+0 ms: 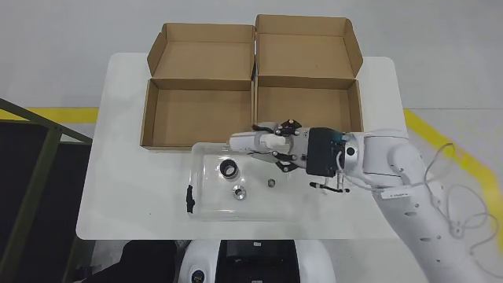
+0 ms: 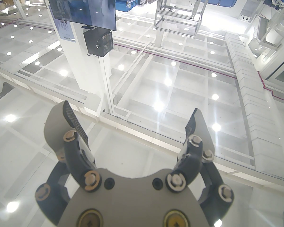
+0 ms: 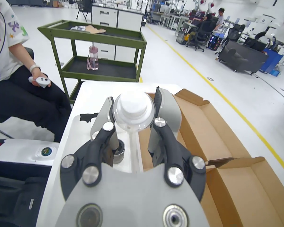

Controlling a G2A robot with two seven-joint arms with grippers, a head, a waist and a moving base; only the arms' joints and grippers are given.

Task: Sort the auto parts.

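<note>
Long white and clear cylinder: in the right wrist view you have it pinched between the fingers of the right gripper [image 3: 133,98]. Its stepped round face is turned back toward the wrist, so its axis runs along the fingers, not across them. Below the gripper one metal ring [image 3: 119,151] sits in the clear tray [image 3: 134,157], and one black piece [image 3: 87,116] lies farther along the tray. The two open cardboard boxes lie just beside the cylinder, on the side away from the ring: the farther box [image 3: 203,124] and the nearer box [image 3: 239,190].

In the top view, the right gripper [image 1: 263,148] hangs over the far edge of the clear tray [image 1: 200,153], by the boxes' front walls and close to the seam between the farther box [image 1: 196,118] and the nearer box [image 1: 306,108]. To my eye, either box is a short carry from there. Count what waits in the tray:
- one metal ring [image 1: 229,168]
- two small nuts [image 1: 238,193], the second nut [image 1: 270,181] closer to the gripper
- one black piece [image 1: 189,199] at the tray's edge

In the left wrist view, the left gripper [image 2: 131,109] points up at the ceiling, fingers spread wide and empty. I judge your right arm the nearer one for the drop.
</note>
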